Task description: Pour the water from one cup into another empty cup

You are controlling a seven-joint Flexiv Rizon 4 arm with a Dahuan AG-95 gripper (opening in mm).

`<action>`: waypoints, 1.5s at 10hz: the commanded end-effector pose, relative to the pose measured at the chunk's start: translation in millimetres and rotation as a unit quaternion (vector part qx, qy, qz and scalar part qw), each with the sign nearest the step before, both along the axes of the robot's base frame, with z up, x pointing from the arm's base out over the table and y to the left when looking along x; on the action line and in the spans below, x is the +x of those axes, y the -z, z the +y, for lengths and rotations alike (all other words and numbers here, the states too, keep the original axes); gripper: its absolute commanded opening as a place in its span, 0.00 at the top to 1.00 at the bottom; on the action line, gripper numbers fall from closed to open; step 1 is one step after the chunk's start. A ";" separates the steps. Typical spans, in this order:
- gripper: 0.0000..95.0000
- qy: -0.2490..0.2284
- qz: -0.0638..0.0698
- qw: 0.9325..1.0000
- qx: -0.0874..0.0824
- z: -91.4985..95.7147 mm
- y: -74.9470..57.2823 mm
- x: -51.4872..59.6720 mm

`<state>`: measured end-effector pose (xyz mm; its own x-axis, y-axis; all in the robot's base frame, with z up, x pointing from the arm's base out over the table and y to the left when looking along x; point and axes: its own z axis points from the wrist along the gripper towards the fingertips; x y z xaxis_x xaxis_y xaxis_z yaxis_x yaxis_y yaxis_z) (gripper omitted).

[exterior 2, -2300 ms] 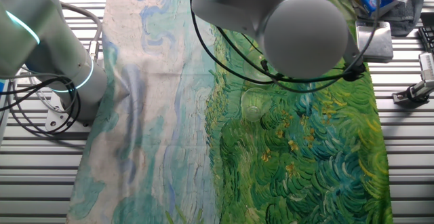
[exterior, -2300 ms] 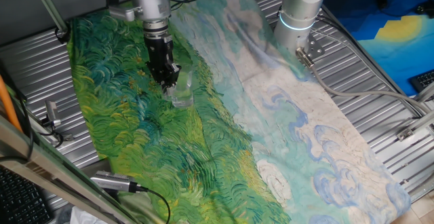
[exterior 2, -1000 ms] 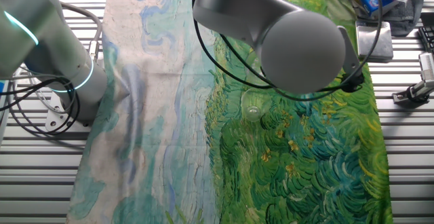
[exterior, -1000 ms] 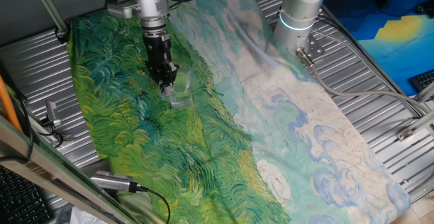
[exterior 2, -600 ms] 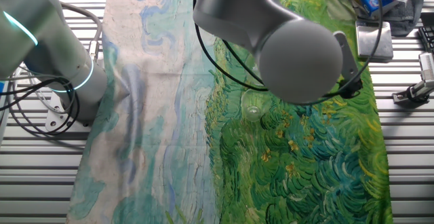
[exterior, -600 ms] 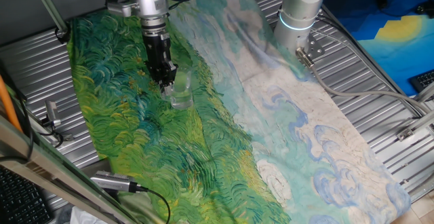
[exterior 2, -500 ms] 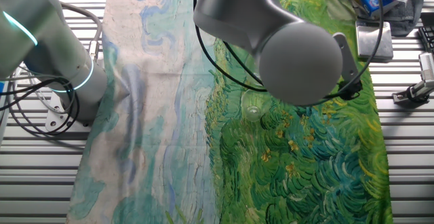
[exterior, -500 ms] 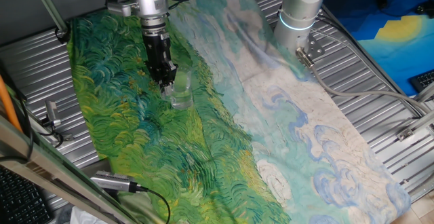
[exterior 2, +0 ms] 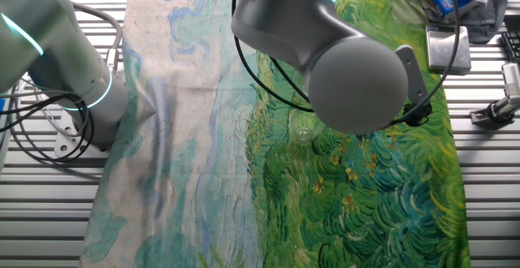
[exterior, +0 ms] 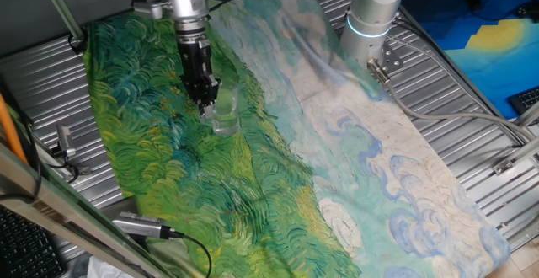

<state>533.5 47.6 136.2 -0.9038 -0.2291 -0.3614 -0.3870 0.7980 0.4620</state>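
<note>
A small clear glass cup [exterior: 224, 116] stands on the green part of the painted cloth [exterior: 152, 143]. My gripper [exterior: 207, 106] points down at a slant at the cup's left side, with its black fingers close together on the cup's wall. The cup's base still looks to be at the cloth. In the other fixed view only part of the cup [exterior 2: 302, 131] shows under the arm's big grey joint [exterior 2: 357, 81], which hides the gripper. I cannot make out any water in the glass. I see no second cup.
A second robot's grey base [exterior: 370, 17] stands at the back right with cables [exterior: 438, 109] running over the ribbed metal table. A black cable with a plug [exterior: 143, 226] lies at the front left. A metal block [exterior 2: 448, 49] sits at the cloth's far edge.
The arm has crept slightly up and left, and its grey joint has swung lower in the other fixed view. The cup has hardly moved.
</note>
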 end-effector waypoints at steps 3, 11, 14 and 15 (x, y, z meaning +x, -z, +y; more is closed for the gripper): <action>1.00 0.003 0.001 1.000 0.010 -0.7 -1.6 -0.7; 1.00 0.013 0.005 0.999 0.032 -1.4 -2.1 -1.1; 1.00 0.015 0.007 0.999 0.036 -2.5 -3.0 -1.7; 1.00 0.015 0.007 0.999 0.038 -3.1 -3.3 -2.0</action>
<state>530.9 43.8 139.7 -0.9151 -0.1745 -0.3634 -0.3564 0.7715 0.5270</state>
